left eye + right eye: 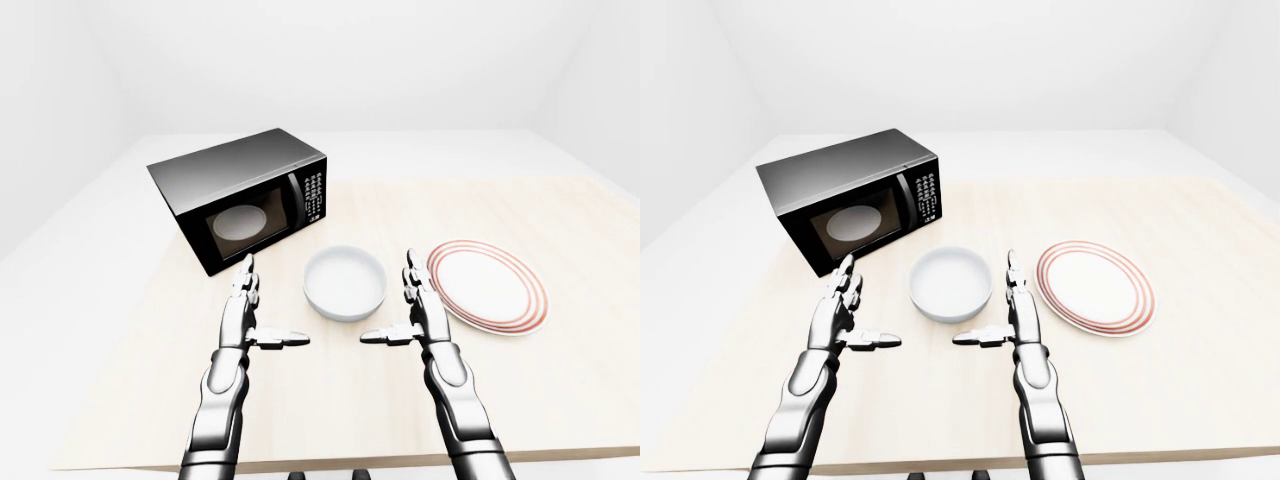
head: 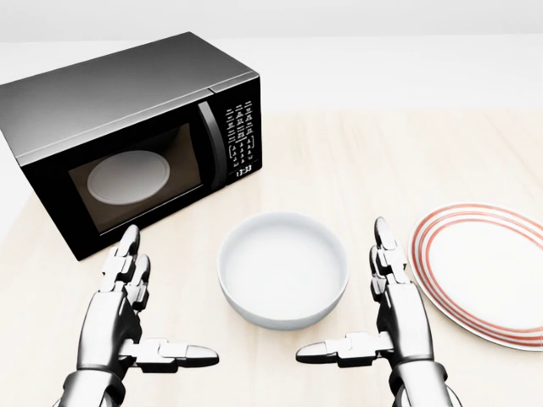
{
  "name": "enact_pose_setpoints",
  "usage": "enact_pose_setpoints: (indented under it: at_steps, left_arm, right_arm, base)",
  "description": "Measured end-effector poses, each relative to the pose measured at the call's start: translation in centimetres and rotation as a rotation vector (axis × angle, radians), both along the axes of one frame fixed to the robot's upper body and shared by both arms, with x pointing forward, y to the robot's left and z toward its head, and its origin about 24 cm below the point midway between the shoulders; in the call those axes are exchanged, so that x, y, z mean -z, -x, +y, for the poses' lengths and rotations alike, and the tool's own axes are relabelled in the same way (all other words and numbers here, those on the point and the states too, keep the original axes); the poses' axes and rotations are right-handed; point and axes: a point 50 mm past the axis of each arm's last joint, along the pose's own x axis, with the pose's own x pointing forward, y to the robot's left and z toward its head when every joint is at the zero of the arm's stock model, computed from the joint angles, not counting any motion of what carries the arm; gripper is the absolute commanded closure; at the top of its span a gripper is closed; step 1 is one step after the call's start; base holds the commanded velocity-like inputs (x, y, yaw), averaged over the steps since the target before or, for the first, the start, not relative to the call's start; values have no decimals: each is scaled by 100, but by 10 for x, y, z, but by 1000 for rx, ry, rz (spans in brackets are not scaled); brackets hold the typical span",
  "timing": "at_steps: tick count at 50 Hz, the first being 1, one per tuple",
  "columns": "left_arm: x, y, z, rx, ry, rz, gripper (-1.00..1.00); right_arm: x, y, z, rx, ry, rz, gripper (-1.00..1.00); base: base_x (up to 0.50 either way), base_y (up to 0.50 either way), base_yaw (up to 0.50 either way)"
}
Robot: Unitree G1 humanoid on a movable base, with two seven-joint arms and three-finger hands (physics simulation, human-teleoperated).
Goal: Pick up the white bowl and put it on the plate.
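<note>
The white bowl (image 2: 283,270) sits empty on the pale wooden table (image 2: 382,161), in the lower middle of the head view. To its right lies the plate (image 2: 485,270), white with red rings, partly cut off by the view's right edge. My left hand (image 2: 140,326) is open at the lower left, fingers up and thumb pointing inward. My right hand (image 2: 373,318) mirrors it, open at the lower right, between bowl and plate. Neither hand touches the bowl; it lies just above the gap between them.
A black microwave (image 2: 127,136) with its door shut stands at the upper left, close to the bowl; a round white turntable shows through its window. The table's near edge (image 1: 330,462) runs below my forearms in the left-eye view.
</note>
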Motion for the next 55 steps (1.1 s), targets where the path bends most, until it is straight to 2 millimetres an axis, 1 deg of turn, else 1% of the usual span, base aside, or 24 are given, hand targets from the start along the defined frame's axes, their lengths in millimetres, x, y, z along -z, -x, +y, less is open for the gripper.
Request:
enact_pose_setpoints:
  at_steps: [14, 21, 30, 36, 49, 55]
  left_arm:
    - [-3, 1, 0, 5, 8, -10, -100]
    - [-2, 2, 0, 7, 8, -11, -100]
    - [-2, 1, 0, 8, 8, -10, -100]
    - [-1, 1, 0, 9, 7, -10, -100]
    - [-1, 1, 0, 8, 7, -10, -100]
    - [-1, 1, 1, 7, 8, -10, -100]
  right_arm:
    - [0, 0, 0, 1, 7, 0, -100]
    - [-4, 1, -1, 21, 73, -2, -100]
    - [-16, 5, -3, 63, 303, 3, -100]
    - [-31, 11, 4, 38, 477, -68, -100]
    - [-55, 19, 33, -146, 821, -149, -100]
    - [-67, 19, 41, -228, 958, -154, -100]
  base:
    - [0, 0, 0]
    - [0, 0, 0]
    - [0, 0, 0]
    - [0, 0, 0]
    - [0, 0, 0]
    - [0, 0, 0]
